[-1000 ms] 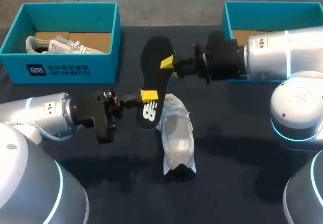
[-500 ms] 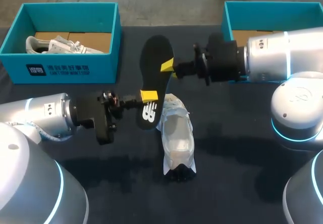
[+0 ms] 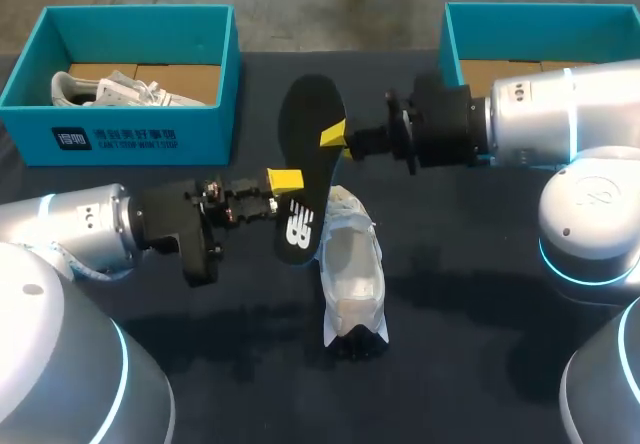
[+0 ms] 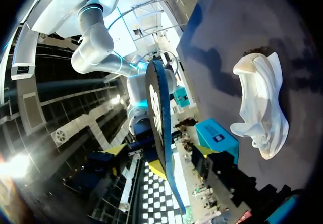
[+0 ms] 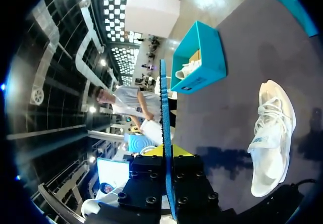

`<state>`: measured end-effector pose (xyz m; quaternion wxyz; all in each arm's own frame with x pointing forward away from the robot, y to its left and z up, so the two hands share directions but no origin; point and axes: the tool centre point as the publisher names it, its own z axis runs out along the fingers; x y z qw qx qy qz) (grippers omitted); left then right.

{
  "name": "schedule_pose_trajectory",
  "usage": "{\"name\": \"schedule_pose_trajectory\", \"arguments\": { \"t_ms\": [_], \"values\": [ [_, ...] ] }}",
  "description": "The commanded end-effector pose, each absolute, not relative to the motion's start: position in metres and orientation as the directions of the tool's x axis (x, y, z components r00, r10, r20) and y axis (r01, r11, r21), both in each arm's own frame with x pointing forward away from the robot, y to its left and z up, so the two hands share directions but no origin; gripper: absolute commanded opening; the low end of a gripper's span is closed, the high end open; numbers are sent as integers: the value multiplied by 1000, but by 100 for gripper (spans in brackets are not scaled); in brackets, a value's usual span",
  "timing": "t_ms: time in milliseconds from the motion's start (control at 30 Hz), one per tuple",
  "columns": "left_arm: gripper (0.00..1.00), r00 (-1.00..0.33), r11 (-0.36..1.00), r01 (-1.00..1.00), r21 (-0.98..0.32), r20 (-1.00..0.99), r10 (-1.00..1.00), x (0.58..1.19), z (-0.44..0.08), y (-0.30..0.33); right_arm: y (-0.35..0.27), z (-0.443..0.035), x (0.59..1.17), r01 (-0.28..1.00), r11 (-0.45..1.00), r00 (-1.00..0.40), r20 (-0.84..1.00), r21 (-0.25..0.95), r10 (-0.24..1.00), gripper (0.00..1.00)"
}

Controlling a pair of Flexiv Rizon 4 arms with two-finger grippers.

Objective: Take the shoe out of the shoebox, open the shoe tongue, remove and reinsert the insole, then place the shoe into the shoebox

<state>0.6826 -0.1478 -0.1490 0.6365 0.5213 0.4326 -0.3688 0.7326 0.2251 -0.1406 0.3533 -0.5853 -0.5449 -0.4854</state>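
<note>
The white shoe [image 3: 352, 274] lies on its sole on the dark table [image 3: 480, 294], out of both boxes. Just above its far end the black insole [image 3: 310, 199] is held flat, clear of the table.

The right arm comes in level from the shoe's right. The right gripper [image 3: 335, 136] is clamped narrowly across the insole's upper half. In the right wrist view the insole [image 5: 164, 98] runs edge-on straight out between the right gripper [image 5: 166, 156] pads, pinched from both sides, with the shoe [image 5: 272, 138] beside it.

The left arm reaches in low from the shoe's left, wrist level. The left gripper [image 3: 287, 179] sits at the insole's near edge, below the right gripper; it is opening, letting go of the insole.

One teal shoebox [image 3: 130, 139] sits far left of the shoe and holds another white shoe [image 3: 110, 89]. The second teal shoebox [image 3: 450, 34] sits far right of the shoe, behind the right arm.
</note>
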Motion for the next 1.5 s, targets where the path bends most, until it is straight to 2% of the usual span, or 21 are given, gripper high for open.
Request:
{"name": "schedule_pose_trajectory", "arguments": {
  "t_ms": [33,567,867,1267,1500],
  "values": [
    [100,359,191,917,350,-933,-9,678,-145,-137,223,-142,732,982,-156,-60,953,110,296,0],
    [100,315,133,933,335,-937,151,702,-129,-87,211,-167,737,988,-139,-31,956,74,291,0],
    [100,279,16,953,302,-900,336,725,-111,-65,209,-183,740,987,-147,-26,961,69,276,0],
    [100,206,-102,978,182,-765,611,752,-88,-68,218,-197,746,986,-147,-38,967,77,252,0],
    [100,202,-160,979,124,-616,761,767,-83,-73,220,-206,750,985,-156,-36,966,78,256,0]
  ]
}}
